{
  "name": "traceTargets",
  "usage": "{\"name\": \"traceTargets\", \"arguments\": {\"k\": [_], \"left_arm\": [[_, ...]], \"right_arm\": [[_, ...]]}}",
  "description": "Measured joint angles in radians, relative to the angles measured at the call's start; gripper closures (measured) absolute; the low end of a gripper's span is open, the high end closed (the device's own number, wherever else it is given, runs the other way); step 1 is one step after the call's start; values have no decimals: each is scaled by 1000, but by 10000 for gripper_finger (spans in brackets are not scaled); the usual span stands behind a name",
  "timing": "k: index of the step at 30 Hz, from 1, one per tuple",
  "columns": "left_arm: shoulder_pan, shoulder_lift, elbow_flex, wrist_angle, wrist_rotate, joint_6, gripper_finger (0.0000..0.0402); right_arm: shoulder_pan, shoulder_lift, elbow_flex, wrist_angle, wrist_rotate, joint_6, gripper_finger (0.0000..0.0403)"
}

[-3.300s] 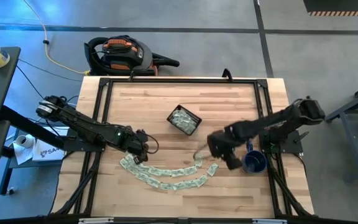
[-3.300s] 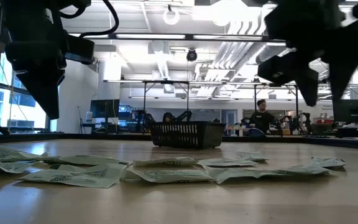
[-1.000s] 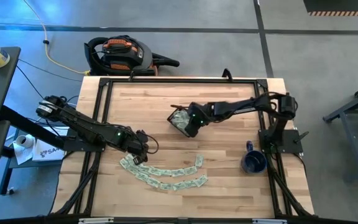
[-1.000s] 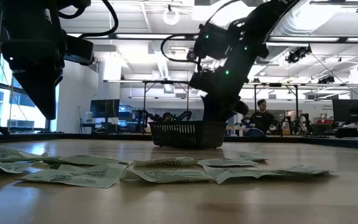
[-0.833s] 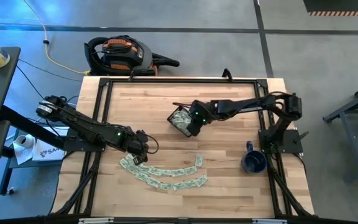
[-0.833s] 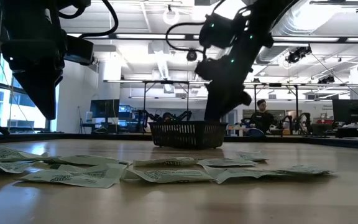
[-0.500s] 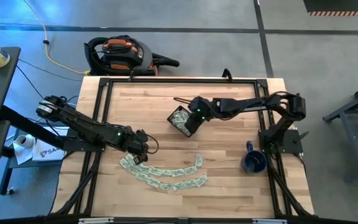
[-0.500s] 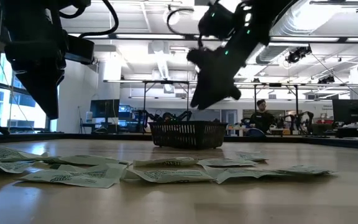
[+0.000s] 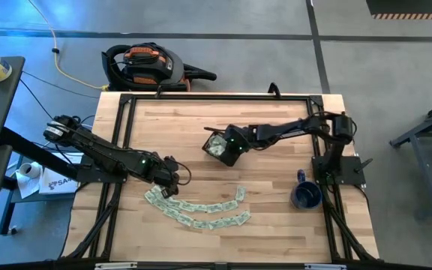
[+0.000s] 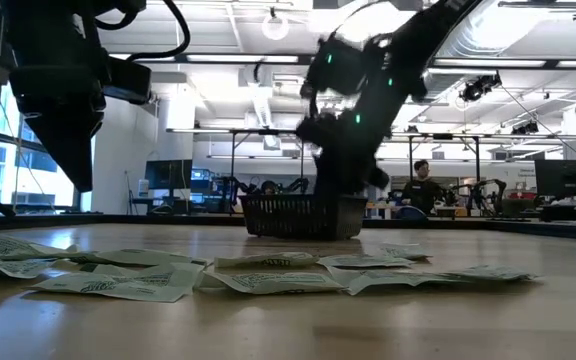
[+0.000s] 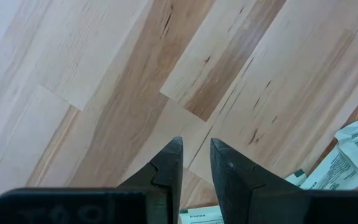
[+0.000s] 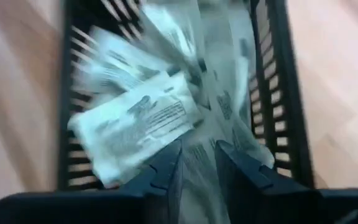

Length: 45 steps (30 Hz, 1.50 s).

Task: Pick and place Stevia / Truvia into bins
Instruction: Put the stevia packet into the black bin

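My right pincer [image 12: 194, 163] hovers over the basket [image 12: 277, 93] of sachets [image 12: 135, 121], fingers narrowly parted, empty. Left pincer [image 11: 196, 163], narrowly parted too, waits above the bench [image 11: 135, 81].

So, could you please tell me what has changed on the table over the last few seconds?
The right claw swung from beside the blue mug across to the basket and now hangs over the sachets inside it. One sachet near the mug is gone from the table. The left claw and the row of sachets stayed put.
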<state>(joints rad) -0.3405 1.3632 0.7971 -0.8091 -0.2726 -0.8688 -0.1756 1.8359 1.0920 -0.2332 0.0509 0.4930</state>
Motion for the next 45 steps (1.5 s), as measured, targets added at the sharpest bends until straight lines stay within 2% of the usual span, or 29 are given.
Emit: {"name": "traceTargets", "arguments": {"k": [5,8,18,24,27,33,37,41,45], "left_arm": [[0,0,0,0,-1,0,286],[0,0,0,1,-4,0,286],[0,0,0,4,-8,0,286],[0,0,0,3,-5,0,286],[0,0,0,-1,-4,0,286],[0,0,0,-2,-4,0,286],[0,0,0,-3,-3,0,286],[0,0,0,-2,-3,7,286],[0,0,0,1,-6,30,286]], "right_arm": [[-1,-77,2,10,48,-19,310],[-2,-84,1,49,26,-46,308],[-2,62,2,211,-24,-22,307],[-1,99,2,202,-73,1,304],[0,74,0,208,-58,-5,304],[0,-62,2,226,19,-81,304],[11,-164,2,121,-106,-251,304],[81,-250,3,-166,-189,-483,304],[194,-247,2,-409,-248,-701,297]]}}
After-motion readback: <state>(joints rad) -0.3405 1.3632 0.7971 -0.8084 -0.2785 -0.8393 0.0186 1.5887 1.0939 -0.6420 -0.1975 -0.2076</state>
